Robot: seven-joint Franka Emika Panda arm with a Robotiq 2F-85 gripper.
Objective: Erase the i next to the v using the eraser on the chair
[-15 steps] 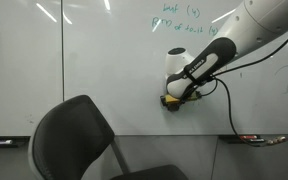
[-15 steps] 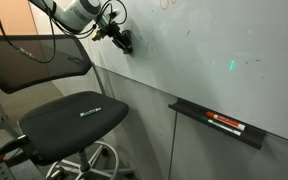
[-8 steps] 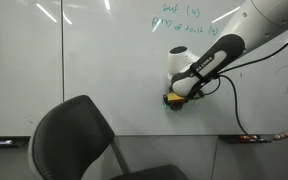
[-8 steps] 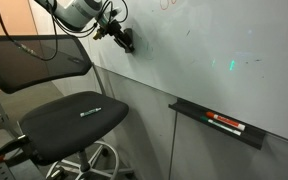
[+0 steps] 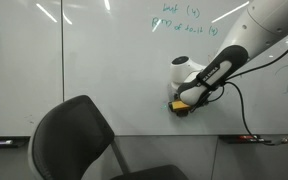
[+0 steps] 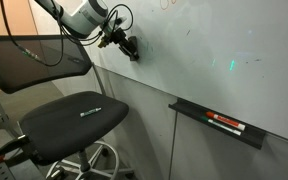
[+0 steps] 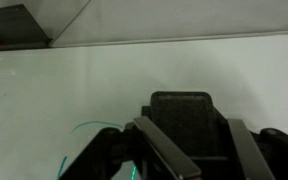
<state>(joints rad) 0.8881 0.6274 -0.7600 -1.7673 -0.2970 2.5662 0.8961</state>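
**Eraser held to whiteboard in robot's grip**

The robot arm reaches in from the upper right of the frame in an exterior view. Its jaws pinch the eraser, a dark block, against the whiteboard just right of centre. In the wrist view the dark block sits clamped between the jaws at bottom centre. A thin teal stroke curves on the board at lower left, just beside them; which letter it is cannot be told. Lines of larger teal writing run across the top of the board, above the eraser. The black chair fills the lower left of the frame, its rounded back apart from the arm. A marker tray hangs under the board at lower right, with a red marker lying in it.
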